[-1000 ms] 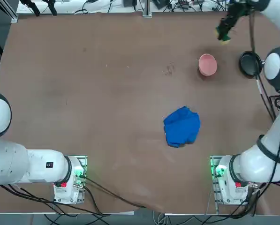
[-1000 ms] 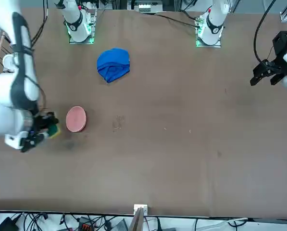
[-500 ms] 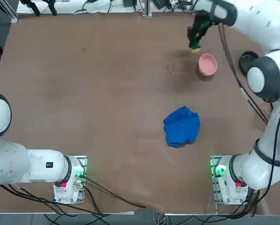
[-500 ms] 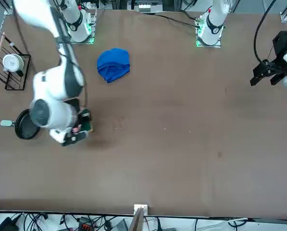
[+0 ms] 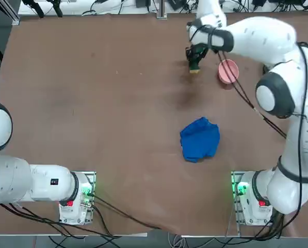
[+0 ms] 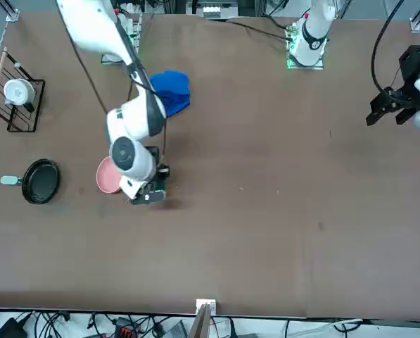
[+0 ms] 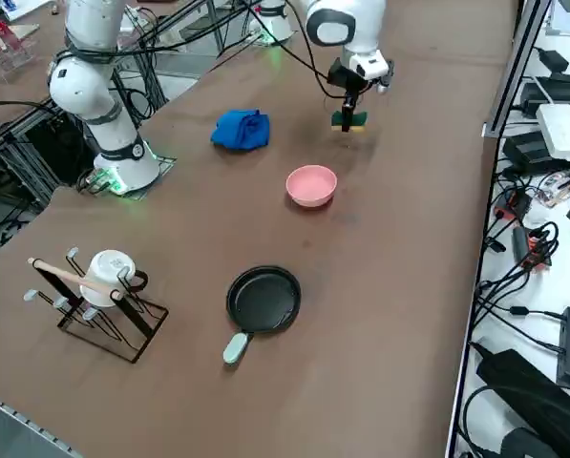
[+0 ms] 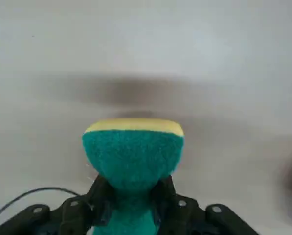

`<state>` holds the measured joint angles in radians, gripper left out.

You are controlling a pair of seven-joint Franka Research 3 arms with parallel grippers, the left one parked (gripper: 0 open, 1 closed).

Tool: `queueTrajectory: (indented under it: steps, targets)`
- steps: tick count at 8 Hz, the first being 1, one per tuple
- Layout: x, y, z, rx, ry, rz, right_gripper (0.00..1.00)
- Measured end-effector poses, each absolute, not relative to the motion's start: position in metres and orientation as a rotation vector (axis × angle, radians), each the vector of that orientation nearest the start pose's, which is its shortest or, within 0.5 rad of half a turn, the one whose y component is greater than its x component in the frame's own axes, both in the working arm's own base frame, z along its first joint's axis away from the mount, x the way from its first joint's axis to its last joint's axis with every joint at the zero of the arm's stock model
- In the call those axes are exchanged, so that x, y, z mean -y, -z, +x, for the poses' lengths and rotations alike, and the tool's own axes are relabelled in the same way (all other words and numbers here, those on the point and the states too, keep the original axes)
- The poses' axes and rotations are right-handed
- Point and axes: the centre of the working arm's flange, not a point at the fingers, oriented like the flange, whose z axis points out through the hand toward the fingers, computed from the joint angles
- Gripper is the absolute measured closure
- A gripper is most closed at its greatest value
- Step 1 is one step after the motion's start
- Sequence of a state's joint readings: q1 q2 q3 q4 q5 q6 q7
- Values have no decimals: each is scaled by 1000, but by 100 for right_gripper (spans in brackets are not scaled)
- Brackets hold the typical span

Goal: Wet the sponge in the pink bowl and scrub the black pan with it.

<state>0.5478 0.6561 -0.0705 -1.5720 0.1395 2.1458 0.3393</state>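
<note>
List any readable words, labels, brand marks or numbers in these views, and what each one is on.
None can be read.
The parked arm's base carries a small dark mark, too small to read.
The sponge in the right gripper, the pink bowl, the black pan and the blue cloth show no print.

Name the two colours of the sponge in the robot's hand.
Green over yellow. The sponge shows best in the right wrist view.

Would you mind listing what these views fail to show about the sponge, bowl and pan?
- Pan: hidden in the top view by the right arm.
- Bowl: part hidden in the front view by the arm; water inside cannot be told.
- Sponge: its lower end is hidden between the right gripper fingers; wetness unclear.
</note>
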Motion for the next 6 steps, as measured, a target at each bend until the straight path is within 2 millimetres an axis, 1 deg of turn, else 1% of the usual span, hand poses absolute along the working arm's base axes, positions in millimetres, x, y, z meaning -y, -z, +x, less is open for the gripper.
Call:
queueTrajectory:
  steps: [1, 2, 3, 4, 6]
  targets:
    - [-344, -236, 602, 73, -139, -3106, 60]
    - [-352, -225, 597, 68, -143, -3111, 60]
    - [-357, -218, 593, 74, -154, -3116, 60]
    - [-361, -212, 589, 69, -166, -3121, 60]
    - [-360, -202, 584, 59, -194, -3131, 60]
